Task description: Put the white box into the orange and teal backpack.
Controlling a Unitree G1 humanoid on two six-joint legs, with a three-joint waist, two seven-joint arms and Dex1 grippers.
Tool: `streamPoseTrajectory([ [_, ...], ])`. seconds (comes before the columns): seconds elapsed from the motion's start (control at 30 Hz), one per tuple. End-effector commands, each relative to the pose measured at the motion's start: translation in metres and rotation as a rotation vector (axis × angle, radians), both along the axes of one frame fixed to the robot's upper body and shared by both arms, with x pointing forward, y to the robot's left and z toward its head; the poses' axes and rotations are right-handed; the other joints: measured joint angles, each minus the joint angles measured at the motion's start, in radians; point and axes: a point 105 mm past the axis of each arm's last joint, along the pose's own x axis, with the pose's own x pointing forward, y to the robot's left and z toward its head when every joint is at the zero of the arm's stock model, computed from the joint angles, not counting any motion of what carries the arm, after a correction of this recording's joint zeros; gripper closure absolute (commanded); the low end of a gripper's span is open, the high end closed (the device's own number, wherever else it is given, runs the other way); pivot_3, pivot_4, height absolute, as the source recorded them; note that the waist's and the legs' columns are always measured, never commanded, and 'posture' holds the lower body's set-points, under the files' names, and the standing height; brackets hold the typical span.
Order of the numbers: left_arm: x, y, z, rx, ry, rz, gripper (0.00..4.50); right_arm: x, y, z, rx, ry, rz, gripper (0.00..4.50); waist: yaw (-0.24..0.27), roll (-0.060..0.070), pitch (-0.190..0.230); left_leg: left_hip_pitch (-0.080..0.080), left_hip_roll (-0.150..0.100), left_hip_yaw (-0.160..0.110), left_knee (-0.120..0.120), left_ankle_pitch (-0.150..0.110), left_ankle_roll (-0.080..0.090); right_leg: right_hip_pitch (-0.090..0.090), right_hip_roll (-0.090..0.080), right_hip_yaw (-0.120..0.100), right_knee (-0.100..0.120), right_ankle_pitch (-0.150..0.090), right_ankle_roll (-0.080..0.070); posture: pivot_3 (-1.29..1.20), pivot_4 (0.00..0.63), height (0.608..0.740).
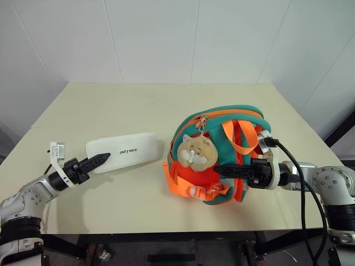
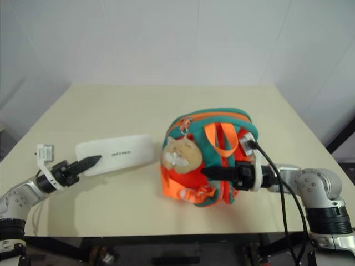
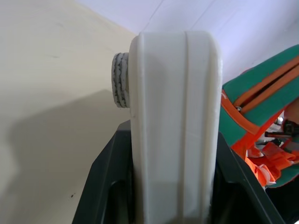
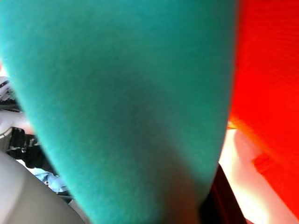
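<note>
Nearest me, at the lower left of the head view, my left pincer (image 1: 102,159) has its two black fingers clamped on the near end of the white box (image 1: 125,151); in the left wrist view the box's edge (image 3: 175,121) stands between the dark fingers (image 3: 105,186), so I read it as gripping the box. The box is held above the counter (image 1: 138,205), left of centre, its dark lettering facing up and its far end pointing toward the bag.

At the lower right, my right pincer (image 1: 222,169) reaches in from the right edge across the front of the orange and teal backpack (image 1: 219,155). Its fingers are closed, and the right wrist view shows teal fabric (image 4: 126,107) pressed close along them with orange beside it; I take it as pinching a teal strap of the bag, though the exact hold is hard to see.

The backpack sits right of centre on the counter, just beside the box's far end but not touching it. A tan plush hamster charm (image 1: 195,151) hangs on its front, with orange webbing (image 1: 183,185) spilling out below.

Beyond the counter stands a white panelled wall (image 1: 177,39).
</note>
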Motion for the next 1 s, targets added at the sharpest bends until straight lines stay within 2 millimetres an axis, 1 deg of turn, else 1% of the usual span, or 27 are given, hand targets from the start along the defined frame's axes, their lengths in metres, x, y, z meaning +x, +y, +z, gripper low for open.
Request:
streamPoseTrajectory([
  [0.03,-0.015,-0.009,0.044,-0.04,-0.19,-0.055,3.19,0.008,-0.006,0.007,0.0,-0.042,-0.023,4.45,0.001,-0.001,0.001,0.0,0.0,0.0,0.0,0.0,0.0,0.0,0.0,0.0,0.0,0.0,0.0,0.0,0.15,0.74],
  [0.17,-0.032,-0.022,0.067,-0.067,-0.257,-0.136,3.19,0.007,0.0,0.008,-0.001,-0.06,-0.004,4.45,0.002,-0.001,0.001,0.0,0.0,0.0,0.0,0.0,0.0,0.0,0.0,0.0,0.0,0.0,0.0,0.0,0.15,0.74],
  [0.3,-0.049,-0.029,0.093,-0.099,-0.327,-0.198,3.19,0.006,0.004,0.008,-0.006,-0.069,0.005,4.45,0.001,-0.001,0.001,0.0,0.0,0.0,0.001,0.0,0.0,0.0,0.0,0.0,0.0,0.0,0.0,0.0,0.15,0.74],
  [0.4,-0.057,-0.039,0.1,-0.114,-0.343,-0.251,3.19,0.007,0.007,0.007,-0.008,-0.072,0.006,4.45,0.001,-0.001,0.001,0.0,0.0,0.0,0.001,0.0,0.0,0.0,0.0,0.0,0.001,0.0,0.0,0.0,0.15,0.74],
  [0.53,-0.058,-0.055,0.1,-0.121,-0.343,-0.318,3.19,0.009,0.012,0.005,-0.009,-0.077,0.011,4.45,0.001,-0.001,0.001,0.0,0.0,0.0,0.002,0.0,0.0,0.0,0.0,0.0,0.001,0.0,0.0,0.0,0.15,0.74],
  [0.67,-0.047,-0.068,0.092,-0.087,-0.356,-0.33,3.19,0.009,0.016,0.006,-0.004,-0.084,0.024,4.45,0.002,-0.001,0.001,0.0,0.0,0.0,0.003,0.0,0.0,0.001,0.0,0.0,0.002,0.0,0.001,0.0,0.15,0.74],
  [0.77,-0.031,-0.078,0.086,-0.022,-0.411,-0.295,3.19,0.008,0.016,0.006,-0.002,-0.088,0.025,4.45,0.004,-0.001,0.001,0.0,0.0,0.0,0.004,0.0,0.0,0.001,0.0,0.0,0.001,0.0,0.001,0.0,0.15,0.74],
  [0.9,-0.02,-0.083,0.08,0.068,-0.475,-0.269,3.19,0.005,0.014,0.006,-0.001,-0.089,0.02,4.45,0.012,-0.002,0.0,0.0,0.0,0.0,0.006,0.0,0.0,0.002,0.001,0.0,0.001,0.001,0.001,0.0,0.15,0.74],
  [1.0,-0.019,-0.083,0.075,0.141,-0.489,-0.288,3.19,0.004,0.012,0.005,-0.001,-0.089,0.01,4.45,0.019,-0.002,0.0,0.0,0.0,0.0,0.006,0.0,0.0,0.002,0.001,0.0,0.001,0.001,0.001,0.0,0.15,0.74],
])
